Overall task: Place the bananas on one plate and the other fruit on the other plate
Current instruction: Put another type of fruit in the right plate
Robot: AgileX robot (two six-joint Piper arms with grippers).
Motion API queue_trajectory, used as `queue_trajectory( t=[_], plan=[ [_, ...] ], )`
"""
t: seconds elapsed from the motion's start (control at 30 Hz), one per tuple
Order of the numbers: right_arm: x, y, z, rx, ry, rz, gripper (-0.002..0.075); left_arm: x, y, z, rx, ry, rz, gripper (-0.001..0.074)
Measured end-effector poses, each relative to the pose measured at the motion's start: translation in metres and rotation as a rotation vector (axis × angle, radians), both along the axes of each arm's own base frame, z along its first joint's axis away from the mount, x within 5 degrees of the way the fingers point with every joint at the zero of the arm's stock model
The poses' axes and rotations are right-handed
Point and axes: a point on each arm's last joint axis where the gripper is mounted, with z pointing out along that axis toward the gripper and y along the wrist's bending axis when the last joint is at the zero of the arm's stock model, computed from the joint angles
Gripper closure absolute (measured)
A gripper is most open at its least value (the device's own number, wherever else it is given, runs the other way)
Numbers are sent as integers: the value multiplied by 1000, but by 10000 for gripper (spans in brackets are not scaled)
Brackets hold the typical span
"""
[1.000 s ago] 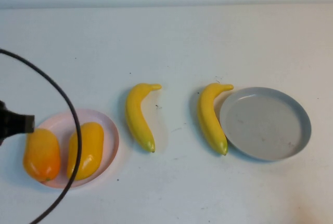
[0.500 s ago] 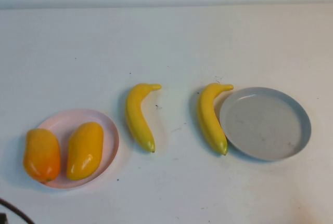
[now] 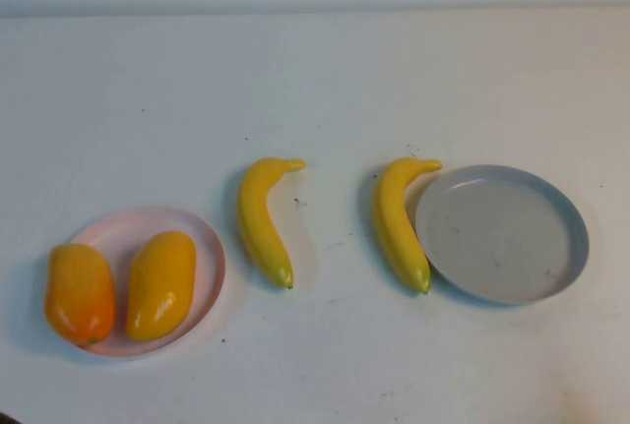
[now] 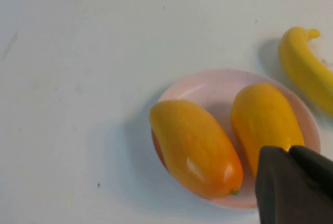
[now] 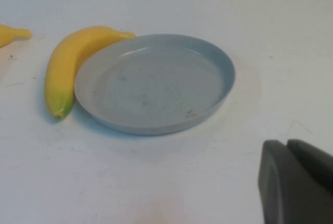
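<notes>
A banana [image 5: 67, 63] lay lengthwise against the grey plate [image 5: 156, 83], nearer the right gripper [image 5: 296, 182]; the left gripper [image 4: 294, 182] hung short of the mangoes [image 4: 195, 146], both closed and empty.

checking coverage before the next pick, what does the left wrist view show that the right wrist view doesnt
Only the left wrist view: the pale pink round plate, the two glossy orange-yellow mangoes on it, and the shut left gripper near them.

Only the right wrist view: the empty grey-blue round plate, a slim yellow banana against its rim, and the shut right gripper, off the plate.

Both: the white table and the other yellow banana.
</notes>
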Motion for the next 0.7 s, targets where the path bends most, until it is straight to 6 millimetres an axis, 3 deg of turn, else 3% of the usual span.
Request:
queue_trajectory(
  t=[0.2,0.37,0.7],
  plan=[
    [0,0,0,0,0,0,743,6,-5,-6,5,-266,-56,738],
    [0,0,0,0,0,0,743,-3,-7,-24,-24,-514,-99,738],
    [0,0,0,0,0,0,743,-10,4,-58,-49,-523,56,738]
  ],
)
